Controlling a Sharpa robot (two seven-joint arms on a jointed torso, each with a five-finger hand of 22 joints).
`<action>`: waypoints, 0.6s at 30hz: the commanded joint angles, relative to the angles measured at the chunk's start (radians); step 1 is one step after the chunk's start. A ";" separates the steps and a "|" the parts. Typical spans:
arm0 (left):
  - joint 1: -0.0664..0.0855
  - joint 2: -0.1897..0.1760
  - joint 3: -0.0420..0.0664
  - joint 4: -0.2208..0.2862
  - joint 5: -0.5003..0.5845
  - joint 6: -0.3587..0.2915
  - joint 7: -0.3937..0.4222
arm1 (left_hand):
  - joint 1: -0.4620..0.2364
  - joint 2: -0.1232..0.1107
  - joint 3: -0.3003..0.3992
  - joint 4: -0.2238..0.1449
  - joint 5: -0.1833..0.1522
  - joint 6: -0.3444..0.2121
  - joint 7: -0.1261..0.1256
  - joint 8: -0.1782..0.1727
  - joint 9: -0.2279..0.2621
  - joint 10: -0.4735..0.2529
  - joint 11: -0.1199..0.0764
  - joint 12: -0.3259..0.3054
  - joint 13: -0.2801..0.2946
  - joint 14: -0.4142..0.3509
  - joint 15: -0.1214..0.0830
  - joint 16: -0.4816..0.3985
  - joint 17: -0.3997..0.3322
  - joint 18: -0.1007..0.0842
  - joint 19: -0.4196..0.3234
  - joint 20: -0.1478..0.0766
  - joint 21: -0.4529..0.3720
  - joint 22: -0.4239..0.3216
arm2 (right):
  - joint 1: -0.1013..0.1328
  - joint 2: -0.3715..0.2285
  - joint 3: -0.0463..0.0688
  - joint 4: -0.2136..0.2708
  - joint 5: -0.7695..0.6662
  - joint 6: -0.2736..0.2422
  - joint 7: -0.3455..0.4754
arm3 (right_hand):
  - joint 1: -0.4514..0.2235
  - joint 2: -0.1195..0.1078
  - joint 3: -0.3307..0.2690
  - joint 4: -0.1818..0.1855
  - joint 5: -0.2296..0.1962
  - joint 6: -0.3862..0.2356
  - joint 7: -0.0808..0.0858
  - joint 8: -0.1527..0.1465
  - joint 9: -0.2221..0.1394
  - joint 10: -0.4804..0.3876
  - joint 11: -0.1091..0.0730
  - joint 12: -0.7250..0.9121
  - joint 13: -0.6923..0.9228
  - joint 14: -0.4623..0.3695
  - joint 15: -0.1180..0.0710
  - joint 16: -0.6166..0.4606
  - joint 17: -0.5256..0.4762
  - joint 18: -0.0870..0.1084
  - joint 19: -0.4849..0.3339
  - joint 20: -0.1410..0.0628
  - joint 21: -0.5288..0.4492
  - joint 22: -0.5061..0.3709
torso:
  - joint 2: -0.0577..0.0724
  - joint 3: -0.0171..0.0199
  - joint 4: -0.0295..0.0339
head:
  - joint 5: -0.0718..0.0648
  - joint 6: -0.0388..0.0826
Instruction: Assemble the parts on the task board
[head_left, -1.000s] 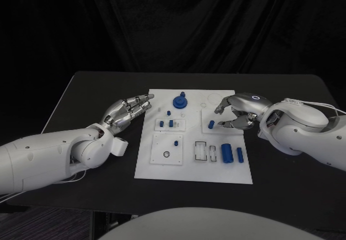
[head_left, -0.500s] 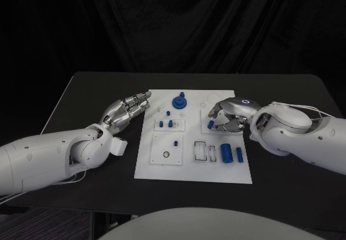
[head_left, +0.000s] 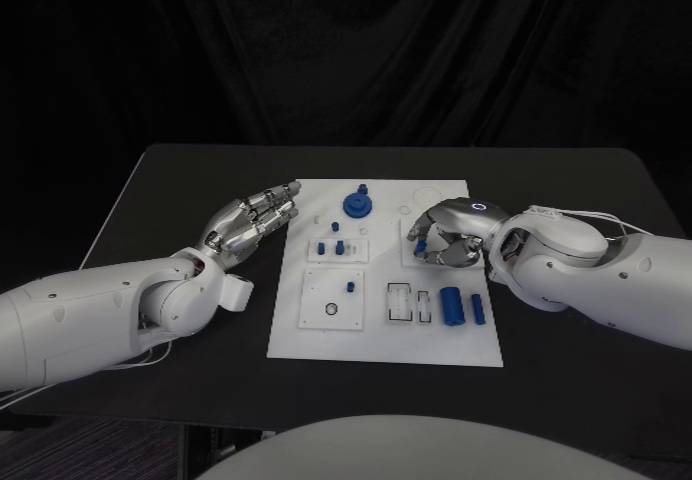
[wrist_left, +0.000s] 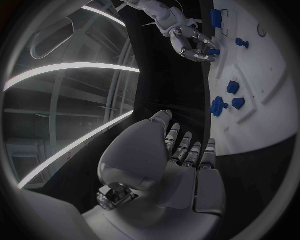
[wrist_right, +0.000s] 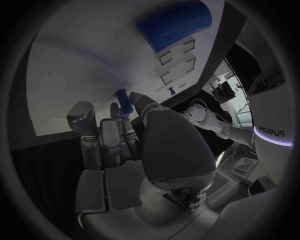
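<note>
The white task board (head_left: 387, 335) lies mid-table. My right hand (head_left: 450, 238) hangs over its upper right plate with fingers curled in, about to pinch a small blue peg (head_left: 420, 244). In the right wrist view the peg (wrist_right: 124, 102) sits between the fingertips, its end close to the board (wrist_right: 75, 60). My left hand (head_left: 254, 222) is held open beside the board's left edge, holding nothing. From the left wrist view, the right hand (wrist_left: 187, 39) reaches round the peg (wrist_left: 212, 51) at the board (wrist_left: 262, 120).
A blue round part (head_left: 356, 206) stands at the board's top. Small blue pegs (head_left: 335, 246) stand in the left plate. Two blue cylinders (head_left: 453, 305) lie at the lower right, beside empty slots (head_left: 402, 300). Bare black table (head_left: 577, 200) surrounds the board.
My right hand has moved left over the board and its fingers now reach round the small blue peg. The left hand has stayed where it was.
</note>
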 joint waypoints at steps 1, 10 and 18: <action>-0.001 0.003 0.001 -0.002 0.004 0.026 0.190 | 0.004 0.013 0.005 -0.012 0.013 -0.005 -0.001 -0.005 -0.002 0.002 0.011 0.007 0.001 0.000 0.012 0.001 0.002 0.003 0.003 0.007 -0.001 0.001 | -0.003 0.001 0.001 -0.002 -0.008 0.017 0.003 | 0.021 -0.002 0.038 -0.015 0.022 0.027 -0.006 0.009 0.005 0.030 -0.007 -0.016 -0.007 0.009 -0.002 0.002 0.002 -0.018 0.009 -0.004 0.007 0.107 | 0.000 -0.0005 0.0000 | 0.000 0.000; -0.001 0.009 0.001 -0.008 0.004 0.038 0.177 | 0.006 0.015 0.012 -0.021 0.026 0.000 0.004 -0.003 -0.002 0.003 0.017 0.011 0.001 0.004 0.017 0.004 0.003 -0.001 0.006 0.007 0.001 0.005 | -0.005 0.001 0.001 -0.001 -0.030 0.017 -0.009 | 0.027 -0.018 0.107 -0.039 -0.002 0.090 -0.020 0.028 0.022 0.075 -0.018 -0.050 -0.015 0.012 -0.012 -0.003 -0.001 -0.019 0.010 -0.014 0.011 0.109 | 0.000 -0.0016 -0.0007 | 0.002 0.000; -0.001 0.014 0.001 -0.014 0.004 0.049 0.166 | 0.006 0.019 0.019 -0.027 0.031 0.010 0.015 -0.001 -0.001 0.000 0.020 0.010 0.001 0.007 0.021 0.007 0.004 -0.005 0.011 0.008 0.003 0.016 | -0.006 -0.001 0.001 0.000 -0.034 0.009 -0.007 | 0.032 -0.021 0.131 -0.055 -0.002 0.111 -0.025 0.033 0.032 0.092 -0.022 -0.060 -0.014 0.002 -0.017 -0.013 -0.023 -0.015 0.001 -0.019 -0.004 0.104 | -0.001 -0.0007 -0.0008 | 0.003 0.000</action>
